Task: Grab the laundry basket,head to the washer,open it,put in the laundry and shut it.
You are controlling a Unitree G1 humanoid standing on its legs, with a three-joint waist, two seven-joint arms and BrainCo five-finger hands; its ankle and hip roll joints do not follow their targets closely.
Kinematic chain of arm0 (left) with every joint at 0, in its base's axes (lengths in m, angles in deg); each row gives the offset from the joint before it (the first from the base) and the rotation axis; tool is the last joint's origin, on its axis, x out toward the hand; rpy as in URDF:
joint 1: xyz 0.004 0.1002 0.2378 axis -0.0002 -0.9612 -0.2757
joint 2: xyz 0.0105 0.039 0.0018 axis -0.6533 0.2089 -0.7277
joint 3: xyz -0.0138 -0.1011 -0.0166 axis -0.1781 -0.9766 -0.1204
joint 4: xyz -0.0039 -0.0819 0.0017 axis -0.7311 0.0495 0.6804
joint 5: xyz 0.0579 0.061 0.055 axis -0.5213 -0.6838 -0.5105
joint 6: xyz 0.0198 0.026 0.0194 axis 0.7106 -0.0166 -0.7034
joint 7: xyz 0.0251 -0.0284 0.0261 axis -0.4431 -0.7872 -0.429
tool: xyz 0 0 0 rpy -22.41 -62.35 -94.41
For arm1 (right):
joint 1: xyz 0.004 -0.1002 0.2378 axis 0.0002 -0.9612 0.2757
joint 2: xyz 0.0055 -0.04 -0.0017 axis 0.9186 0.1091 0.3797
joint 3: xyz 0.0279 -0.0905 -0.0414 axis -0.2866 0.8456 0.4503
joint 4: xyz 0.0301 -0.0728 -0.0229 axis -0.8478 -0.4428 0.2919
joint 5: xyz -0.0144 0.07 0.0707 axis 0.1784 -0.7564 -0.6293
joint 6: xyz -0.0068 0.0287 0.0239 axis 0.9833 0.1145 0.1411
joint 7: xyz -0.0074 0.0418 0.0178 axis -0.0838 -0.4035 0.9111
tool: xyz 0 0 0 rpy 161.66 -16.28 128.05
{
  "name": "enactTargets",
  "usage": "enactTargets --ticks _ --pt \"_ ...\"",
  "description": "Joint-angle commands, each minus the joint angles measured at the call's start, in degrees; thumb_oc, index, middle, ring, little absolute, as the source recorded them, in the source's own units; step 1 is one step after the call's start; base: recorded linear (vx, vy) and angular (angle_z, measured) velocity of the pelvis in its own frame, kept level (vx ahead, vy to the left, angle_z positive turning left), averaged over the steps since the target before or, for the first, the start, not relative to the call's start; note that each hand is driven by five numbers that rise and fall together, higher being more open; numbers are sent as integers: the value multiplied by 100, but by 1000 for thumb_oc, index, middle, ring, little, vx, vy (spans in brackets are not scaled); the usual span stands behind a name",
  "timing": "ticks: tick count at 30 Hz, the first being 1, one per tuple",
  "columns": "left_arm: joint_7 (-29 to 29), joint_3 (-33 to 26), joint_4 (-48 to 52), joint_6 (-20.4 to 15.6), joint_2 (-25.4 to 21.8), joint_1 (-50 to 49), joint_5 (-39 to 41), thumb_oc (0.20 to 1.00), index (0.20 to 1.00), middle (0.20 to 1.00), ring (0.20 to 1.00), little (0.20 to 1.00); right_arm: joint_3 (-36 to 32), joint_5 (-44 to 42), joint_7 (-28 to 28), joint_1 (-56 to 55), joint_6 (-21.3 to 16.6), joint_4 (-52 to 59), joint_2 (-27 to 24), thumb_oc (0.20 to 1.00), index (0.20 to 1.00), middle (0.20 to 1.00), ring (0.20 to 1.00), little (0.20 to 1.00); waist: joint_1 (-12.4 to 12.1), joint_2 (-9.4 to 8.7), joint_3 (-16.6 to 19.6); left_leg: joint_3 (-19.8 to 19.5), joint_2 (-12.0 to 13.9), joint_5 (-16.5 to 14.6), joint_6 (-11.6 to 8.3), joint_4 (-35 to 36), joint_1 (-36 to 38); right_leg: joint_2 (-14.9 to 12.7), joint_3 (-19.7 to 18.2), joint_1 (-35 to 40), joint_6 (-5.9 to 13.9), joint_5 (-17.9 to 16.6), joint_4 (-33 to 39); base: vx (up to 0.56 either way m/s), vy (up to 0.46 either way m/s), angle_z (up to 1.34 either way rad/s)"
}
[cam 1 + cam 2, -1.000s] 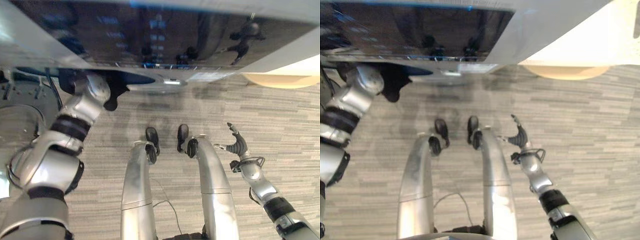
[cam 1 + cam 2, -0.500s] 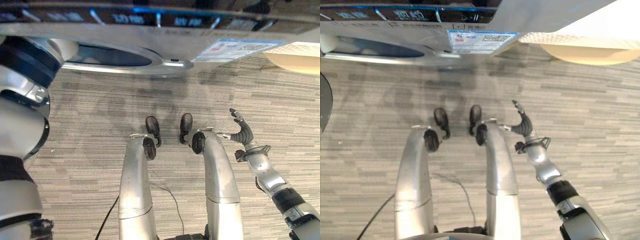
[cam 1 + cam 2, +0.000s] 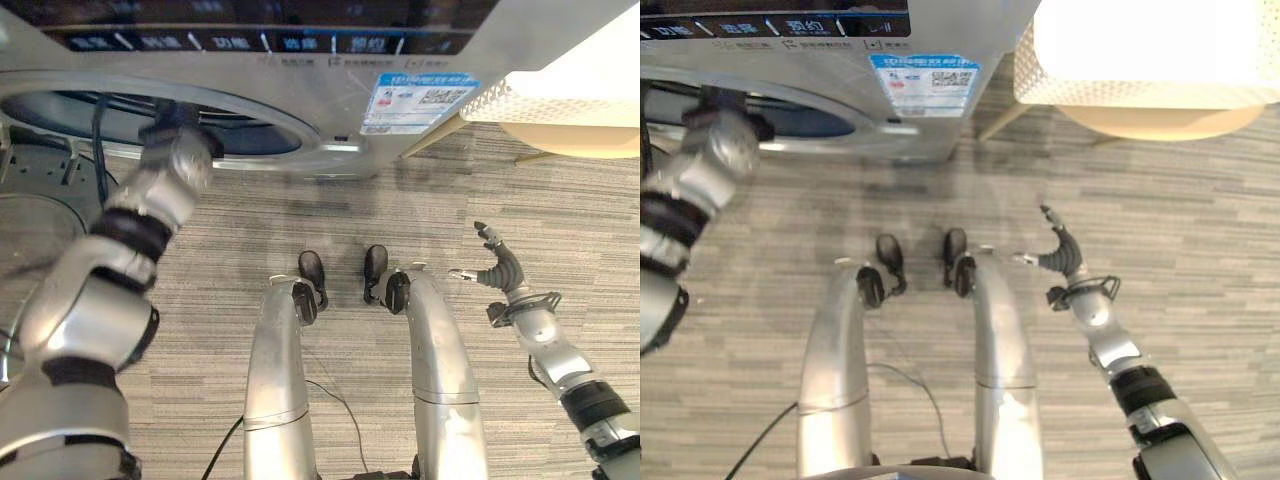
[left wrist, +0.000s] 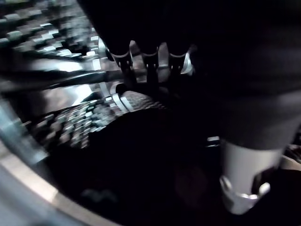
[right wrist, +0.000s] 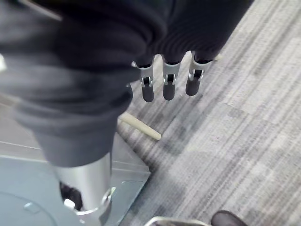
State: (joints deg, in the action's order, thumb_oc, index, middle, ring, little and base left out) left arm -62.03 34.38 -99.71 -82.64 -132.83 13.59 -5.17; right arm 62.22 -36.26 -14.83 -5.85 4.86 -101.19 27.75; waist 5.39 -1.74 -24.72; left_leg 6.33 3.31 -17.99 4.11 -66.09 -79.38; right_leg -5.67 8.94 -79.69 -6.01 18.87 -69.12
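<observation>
Reaching into the round opening of the washer (image 3: pixel 300 90), the left hand (image 3: pixel 170 125) is sitting at the drum's mouth with its arm stretched up from the robot's left side; the reach reads as the loading step, since the opening is standing uncovered and the arm is aimed straight at it. In the left wrist view the fingers (image 4: pixel 148 59) are hanging fairly straight against the dark perforated drum (image 4: pixel 94 117), and nothing is visibly pinched between them, though the darkness there is hiding much; whether any laundry is lying inside cannot be told. The right hand (image 3: pixel 497 272) is floating over the carpet (image 3: pixel 560 210) well apart from the machine, its fingers loose and spread and grasping nothing, probably kept out to the side for balance while the other arm is working. A pale mesh-sided thing, likely the laundry basket (image 3: pixel 1140 60), is resting beside the washer on a beige chair (image 3: pixel 1160 122), close enough to serve further reaches. The door is still needing to be shut.
</observation>
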Motion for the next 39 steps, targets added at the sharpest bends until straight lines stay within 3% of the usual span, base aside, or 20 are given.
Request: enactTargets --ticks 1,3,5,7,9,12,15,16,18,22,25,27,29,30,32,35,36,37,38,39 --pt "-201 -536 110 -290 144 -473 607 1000 1000 1000 1000 1000 184 374 208 -387 51 20 195 1000 1000 1000 1000 1000 71 29 636 -549 192 -242 -140 309 375 -60 -181 622 595 -199 1111 -79 3 17" --pt "-166 -885 357 -333 241 -1026 747 1000 1000 1000 1000 1000 212 481 253 -375 107 -46 191 1000 1000 1000 1000 1000 60 43 665 -519 180 -158 -168 613 674 -60 -166 904 621 -274 1382 -81 7 8" --pt "32 -1594 858 -491 784 -2396 1146 1000 1000 1000 1000 1000 180 741 289 -374 322 -257 275 1000 1000 1000 1000 1000 -72 27 735 -454 166 -5 -195 1368 1465 -60 -147 1566 681 -402 1962 -51 23 12" --pt "122 -1809 1044 -527 1011 -2878 1267 1000 1000 1000 1000 1000 182 828 291 -383 392 -386 318 1000 1000 1000 1000 1000 -107 23 753 -416 131 54 -201 1652 1820 -82 -142 1862 707 -476 2206 -4 21 -1" --pt "309 -2030 1249 -547 1392 -3767 1317 1000 1000 1000 1000 1000 210 1001 229 -460 473 -626 329 1000 1000 1000 1000 1000 -154 -8 750 -330 55 190 -225 2346 2689 -63 -134 2656 777 -656 2833 39 55 -1" --pt "604 -2119 1104 -508 1823 -4850 1119 1000 1000 1000 1000 1000 227 1231 94 -657 594 -1172 439 1000 1000 1000 1000 1000 -259 -54 720 -229 -115 465 -252 3586 4259 -24 -96 4105 907 -977 3950 123 66 2" --pt "702 -2172 933 -475 1941 -5280 991 1000 1000 1000 1000 1000 168 1239 27 -776 616 -1446 504 1000 1000 1000 1000 1000 -310 -42 737 -162 -181 600 -255 4223 5013 0 -84 4792 974 -1083 4483 109 45 3" --pt "784 -2188 695 -444 2073 -5605 917 1000 1000 1000 1000 1000 80 1232 5 -902 652 -1757 602 1000 1000 1000 1000 1000 -331 -63 798 -86 -254 906 -255 4778 5577 -13 -36 5358 991 -1353 5006 164 63 -5" --pt "913 -2158 414 -418 2155 -5930 744 1000 1000 1000 1000 1000 18 1283 -52 -1026 673 -2179 691 1000 1000 1000 1000 1000 -338 -52 973 -15 -293 1030 -289 5443 6385 24 -65 6132 1080 -1506 5636 225 76 -11" --pt "1039 -2107 94 -417 2236 -6172 502 1000 1000 1000 1000 1000 -40 1406 -102 -1137 717 -2621 742 1000 1000 1000 1000 1000 -377 -38 1182 71 -386 1137 -281 6017 7150 71 -111 6886 1231 -1694 6275 139 90 -9" --pt "1090 -2051 1 -436 2264 -6225 359 1000 1000 1000 1000 1000 -39 1488 -117 -1211 730 -2719 771 1000 1000 1000 1000 1000 -395 -14 1271 91 -418 1193 -242 6317 7438 69 -170 6992 1310 -1763 6289 57 106 -39" --pt "1045 -1990 -178 -450 2250 -6134 250 1000 1000 1000 1000 1000 -13 1487 -106 -1141 750 -2847 811 1000 1000 1000 1000 1000 -332 14 1192 93 -398 1300 -184 6414 7505 105 -477 6694 1482 -1954 5810 -96 69 -27" --pt "984 -1952 -332 -429 2205 -5979 191 1000 1000 1000 1000 1000 -45 1374 -108 -1145 753 -2919 875 1000 1000 1000 1000 1000 -247 83 1118 -12 -368 1437 -131 6394 7380 384 -1016 6537 1507 -1757 5272 -194 29 -21" --pt "953 -1945 -347 -410 2156 -5918 110 1000 1000 1000 1000 1000 -36 1307 -123 -1248 739 -3123 976 1000 1000 1000 1000 1000 -234 124 1164 -54 -320 1552 -114 6385 7301 548 -1209 6706 1419 -1440 4948 -160 1 -4" --pt "942 -1961 -383 -416 2141 -5907 91 1000 1000 1000 1000 1000 -15 1310 -137 -1277 718 -3198 1034 1000 1000 1000 1000 1000 -276 143 1232 -42 -272 1609 -140 6449 7285 500 -1127 6808 1355 -1379 4836 -86 -63 36" --pt "944 -1978 -432 -426 2127 -5946 72 1000 1000 1000 1000 1000 -68 1270 -182 -1377 706 -3474 1172 1000 1000 1000 1000 1000 -420 60 1494 -116 -310 1717 -207 6631 7259 451 -990 7465 1254 -1145 5248 -39 -124 17" --pt "903 -2041 -428 -419 2139 -5991 108 1000 1000 1000 1000 1000 -81 1248 -190 -1379 724 -3505 1205 1000 1000 1000 1000 1000 -512 -12 1547 -86 -322 1807 -284 6640 7186 402 -898 7686 1242 -1085 5797 -129 -132 9" --pt "875 -2069 -431 -420 2150 -5981 133 1000 1000 1000 1000 1000 -75 1190 -181 -1331 725 -3576 1220 1000 1000 1000 1000 1000 -558 -15 1558 -86 -300 1959 -358 6640 7073 401 -858 7747 1226 -1084 6182 -357 -241 0" --pt "815 -2133 -367 -417 2148 -5988 226 1000 1000 1000 1000 1000 -113 1035 -121 -1280 728 -3583 1207 1000 1000 1000 1000 1000 -634 34 1557 -124 -190 2454 -549 6766 6588 591 -1080 7699 1099 -1085 6586 -367 -205 -5" --pt "804 -2182 -306 -418 2160 -6034 283 1000 1000 1000 1000 1000 -136 1015 -100 -1295 740 -3564 1179 1000 1000 1000 1000 1000 -679 59 1570 -167 -175 2595 -594 6888 6476 624 -1046 7696 1051 -1096 6730 -374 -180 17"
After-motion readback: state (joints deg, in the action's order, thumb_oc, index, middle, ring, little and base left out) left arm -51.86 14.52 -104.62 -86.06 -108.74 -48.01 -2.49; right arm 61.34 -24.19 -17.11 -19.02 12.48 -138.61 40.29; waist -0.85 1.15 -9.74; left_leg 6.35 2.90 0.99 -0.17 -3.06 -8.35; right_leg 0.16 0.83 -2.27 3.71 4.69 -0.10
